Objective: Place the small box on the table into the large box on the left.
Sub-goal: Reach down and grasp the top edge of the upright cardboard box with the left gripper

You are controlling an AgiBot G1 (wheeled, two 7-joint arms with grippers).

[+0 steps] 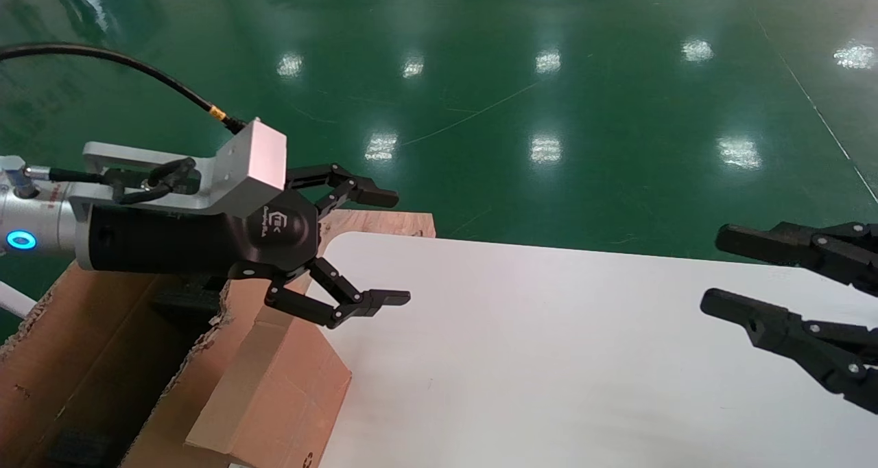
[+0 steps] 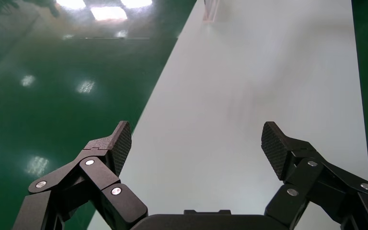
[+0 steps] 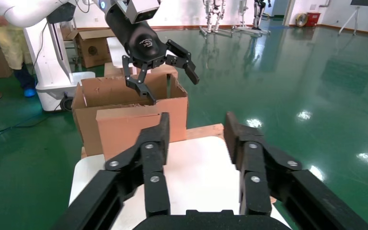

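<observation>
I have the left gripper (image 1: pixel 357 248) hanging in the left-centre of the head view, above the seam between the large box (image 1: pixel 75 358) and the table (image 1: pixel 583 358), jaws spread wide and holding nothing. The small box (image 1: pixel 274 392) is not on the tabletop: it sits at the lower left of the frame, tipped against the large box's ragged wall by the table's edge, and I cannot tell whether it is resting inside the carton or merely leaning on it. I judge the placement roughly made but unconfirmed. The right gripper (image 1: pixel 713 272) waits at the right edge of the frame over bare table, jaws apart and empty, kept clear of the work.
</observation>
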